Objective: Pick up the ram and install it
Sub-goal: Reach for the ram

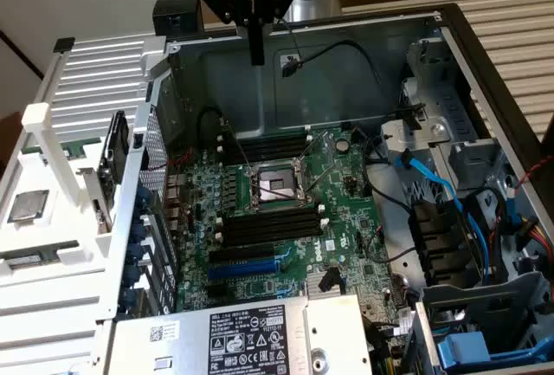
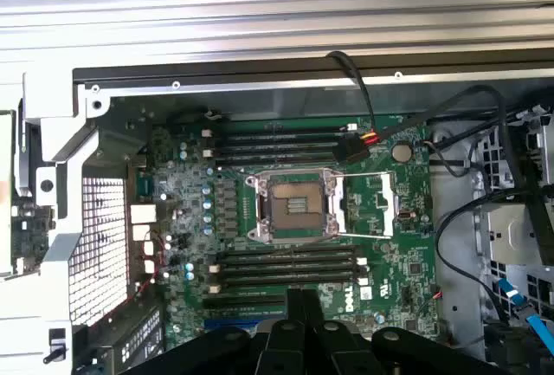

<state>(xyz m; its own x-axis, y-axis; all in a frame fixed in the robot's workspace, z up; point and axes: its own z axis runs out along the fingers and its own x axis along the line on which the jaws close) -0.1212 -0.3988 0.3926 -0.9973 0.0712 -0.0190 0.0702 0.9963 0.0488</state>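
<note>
Hanging over the open case, the gripper has its jaws pressed together on nothing, with open room below it above the motherboard. The ram lies in a white holder outside the case's wall on the exterior view's left, well apart from the gripper.

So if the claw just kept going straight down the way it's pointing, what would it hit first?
Likely the motherboard, at the bank of black slots beside the processor socket; nothing shows between it and the claw. Depth is unclear.

High views over shared motherboard, seemingly
</note>
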